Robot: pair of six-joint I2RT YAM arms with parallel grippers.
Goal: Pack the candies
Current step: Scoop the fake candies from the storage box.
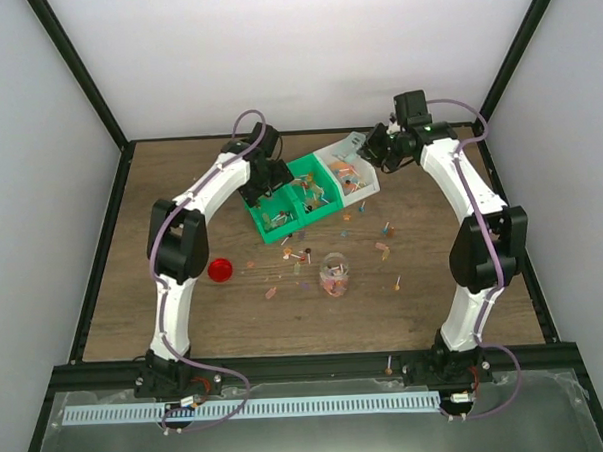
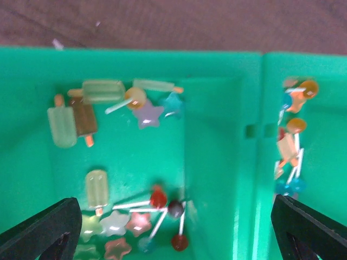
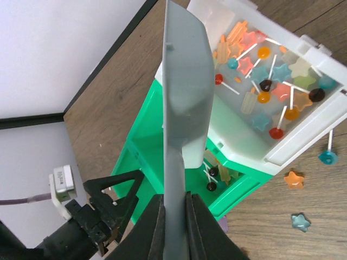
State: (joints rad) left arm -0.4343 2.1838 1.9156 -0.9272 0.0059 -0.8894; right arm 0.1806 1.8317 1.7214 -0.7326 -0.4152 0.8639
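Many candies point(image 2: 148, 114) seen in green bin point(image 2: 135, 62) and white bin point(image 3: 303, 142); others scattered on table point(image 1: 186, 321), some in clear jar point(image 1: 334, 275). Left gripper point(image 2: 173, 233) spread wide above green bin, nothing gripped. Right gripper point(image 3: 176, 227) clamped on scoop point(image 3: 181, 81) handle, near white bin. Risks judged: bin rim struck by scoop, bin tipped, sweets spilled; tiny sweets flicked away by closing jaws; arms brought into collision over adjoining bins.

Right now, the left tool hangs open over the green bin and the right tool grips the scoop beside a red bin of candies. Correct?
No. The right wrist view shows that bin of candies is white, not red. Otherwise yes: left tool open over the green bin, right tool gripping the scoop.
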